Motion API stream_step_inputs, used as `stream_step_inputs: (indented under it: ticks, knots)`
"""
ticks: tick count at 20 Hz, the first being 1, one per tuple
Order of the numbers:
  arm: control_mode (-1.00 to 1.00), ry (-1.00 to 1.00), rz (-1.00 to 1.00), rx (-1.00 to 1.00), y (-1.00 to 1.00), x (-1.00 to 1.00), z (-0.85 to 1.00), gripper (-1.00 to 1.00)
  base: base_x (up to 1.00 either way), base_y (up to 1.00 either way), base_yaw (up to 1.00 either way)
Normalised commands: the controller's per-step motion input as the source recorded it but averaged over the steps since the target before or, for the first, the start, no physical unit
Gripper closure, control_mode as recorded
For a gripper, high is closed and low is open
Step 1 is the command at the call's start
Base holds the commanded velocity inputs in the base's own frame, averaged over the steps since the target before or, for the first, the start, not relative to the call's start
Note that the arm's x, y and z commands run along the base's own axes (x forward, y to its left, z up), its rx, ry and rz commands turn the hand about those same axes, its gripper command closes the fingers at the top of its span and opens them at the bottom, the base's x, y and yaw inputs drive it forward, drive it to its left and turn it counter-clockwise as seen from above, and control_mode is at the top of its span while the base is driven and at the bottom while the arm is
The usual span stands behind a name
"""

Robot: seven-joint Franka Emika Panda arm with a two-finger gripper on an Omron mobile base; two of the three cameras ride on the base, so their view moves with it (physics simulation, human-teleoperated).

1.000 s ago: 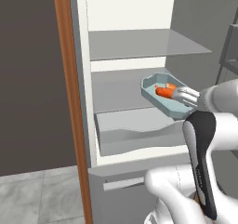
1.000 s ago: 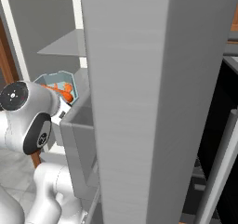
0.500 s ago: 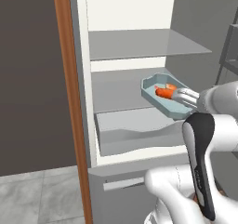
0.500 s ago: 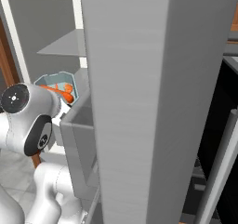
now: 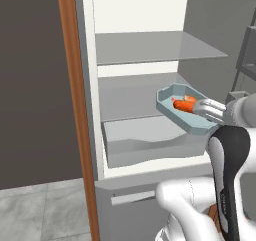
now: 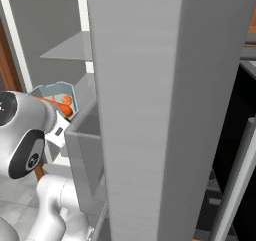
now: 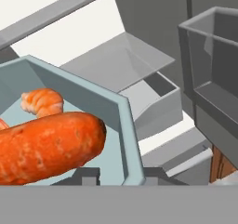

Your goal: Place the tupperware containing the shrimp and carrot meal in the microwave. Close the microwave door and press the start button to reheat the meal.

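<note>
The pale blue-grey tupperware (image 5: 172, 109) hangs tilted in the air in front of the open fridge's middle shelf, and my gripper (image 5: 204, 108) is shut on its near rim. It holds the shrimp and carrot meal (image 5: 185, 104), an orange heap. In the right base view the tupperware (image 6: 46, 91) and the meal (image 6: 63, 105) show just above my white wrist. In the hand view a big carrot chunk (image 7: 46, 148) and a curled shrimp (image 7: 42, 101) lie against the tupperware wall (image 7: 109, 110), with my gripper (image 7: 123, 176) clamped on the rim. The microwave and its door are out of view.
The fridge (image 5: 145, 85) stands open with a glass shelf (image 5: 150, 45) above and a drawer (image 5: 150, 140) below. Its wide grey door (image 6: 150, 110) with door bins (image 7: 214, 79) stands close on the right. A black panel with a grey bar (image 6: 242, 155) lies behind it.
The tupperware has come slightly lower and nearer to me, out from the shelf, still held in the gripper. The views themselves have not shifted.
</note>
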Motion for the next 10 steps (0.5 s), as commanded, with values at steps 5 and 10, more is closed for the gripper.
stream_step_inputs:
  ticks: [5, 10]
  knots:
    - [-1.00, 0.00, 0.08, 0.00, 0.05, -0.51, 0.00, 1.00, 0.00, 0.00, 0.00]
    - [-1.00, -0.02, -0.02, -0.01, -0.02, 0.30, -0.02, 1.00, 0.00, 0.00, 0.00]
